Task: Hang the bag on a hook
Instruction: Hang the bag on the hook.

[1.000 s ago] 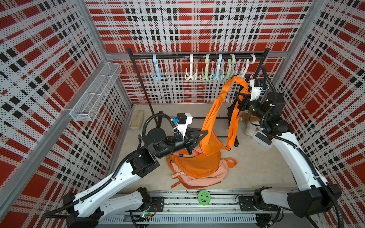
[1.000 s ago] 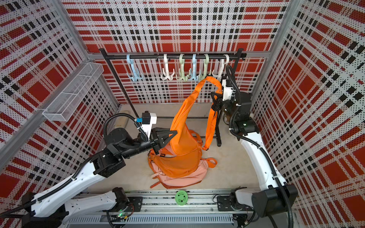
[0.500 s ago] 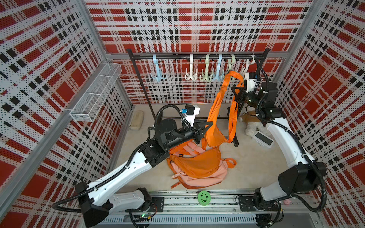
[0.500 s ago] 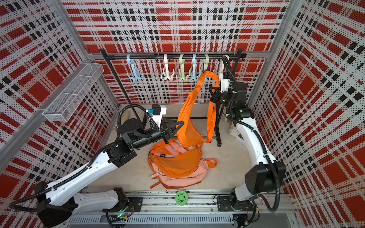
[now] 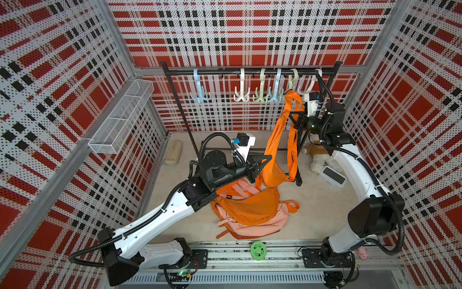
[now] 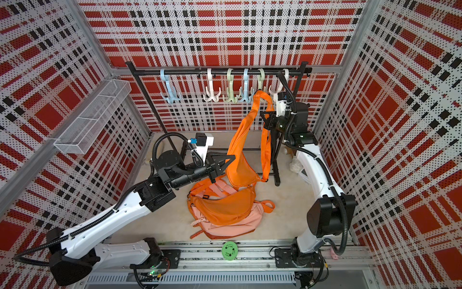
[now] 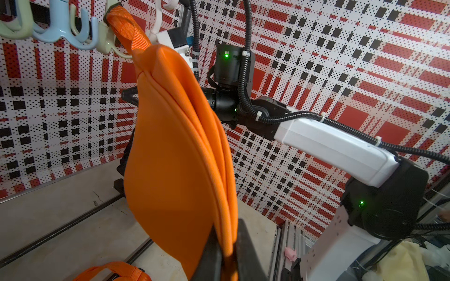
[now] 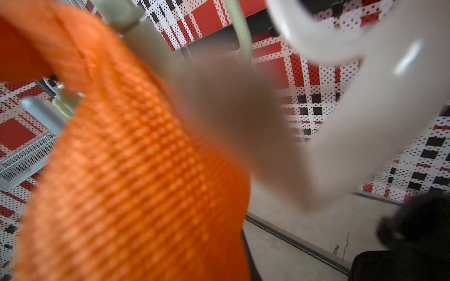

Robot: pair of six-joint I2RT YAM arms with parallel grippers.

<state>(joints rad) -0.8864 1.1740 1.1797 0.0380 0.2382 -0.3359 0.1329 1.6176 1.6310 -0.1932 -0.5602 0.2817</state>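
Orange sling bag (image 5: 275,162) is off the floor, suspended between the two arms in front of the black hanging rail (image 5: 225,72). Left gripper (image 7: 229,255): fingers pressed together on the bag's lower seam edge, with the fabric pinched between them in the left wrist view. Right gripper (image 5: 295,117): jaws closed on the strap (image 7: 126,26), on the run nearest the right arm, just below the hooks. The right wrist view is about half filled by blurred orange webbing and does not show the contact. The top of the strap loop reaches the pale green hook (image 7: 107,41) near the right end of the rail and touches it. Whether the webbing sits over a prong or only lies against it cannot be told. The bag body hangs below the strap with its folded edge turned toward the left arm. On the floor beneath lies a second orange waist bag (image 5: 250,207), resting on a pink backpack (image 5: 257,226), apart from the held bag. Both top views show five other hooks on the rail in blue, white and green, all bare. A plush toy (image 5: 318,160) and a white box-shaped device (image 5: 333,177) lie on the floor beside the right arm. A green disc (image 5: 258,249) sits on the base track. A wire basket (image 5: 120,120) is fixed to the left wall.
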